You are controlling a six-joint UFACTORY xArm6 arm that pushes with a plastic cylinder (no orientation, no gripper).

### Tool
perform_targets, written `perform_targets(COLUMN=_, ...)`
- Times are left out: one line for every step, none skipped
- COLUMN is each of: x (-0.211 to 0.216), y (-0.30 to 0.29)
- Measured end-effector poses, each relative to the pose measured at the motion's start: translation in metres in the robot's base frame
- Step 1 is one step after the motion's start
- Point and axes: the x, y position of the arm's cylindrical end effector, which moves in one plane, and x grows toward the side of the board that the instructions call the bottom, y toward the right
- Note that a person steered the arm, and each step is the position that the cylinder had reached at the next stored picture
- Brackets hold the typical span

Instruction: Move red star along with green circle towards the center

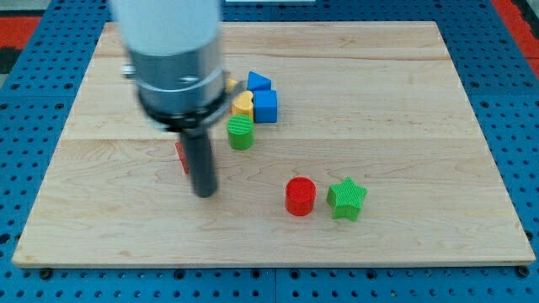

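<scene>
red star (180,155) just behind my tip (204,193)

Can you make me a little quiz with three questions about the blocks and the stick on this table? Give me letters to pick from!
1. Where is the green star?
A. right beside the red cylinder, on its view's-right side
B. at the view's top left corner
C. under the arm

2. How many green blocks show?
A. one
B. two
C. four

3. What is my tip doing?
A. resting on the blue blocks
B. pressing on the green star
C. standing on the bare board, apart from the red cylinder

Answers:
1. A, the star sits close beside the red cylinder.
2. B, the green star and the green cylinder.
3. C, the tip is to the view's left of the red cylinder with bare wooden board between; a red block peeks out behind the rod.
</scene>
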Motion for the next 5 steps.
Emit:
perform_targets(x=-0.027, y=-0.017)
perform_targets(x=-0.058, y=-0.027)
perform_targets(x=-0.064, y=-0.024)
perform_targets(x=-0.062, y=-0.006)
perform_targets(x=-0.066, y=0.011)
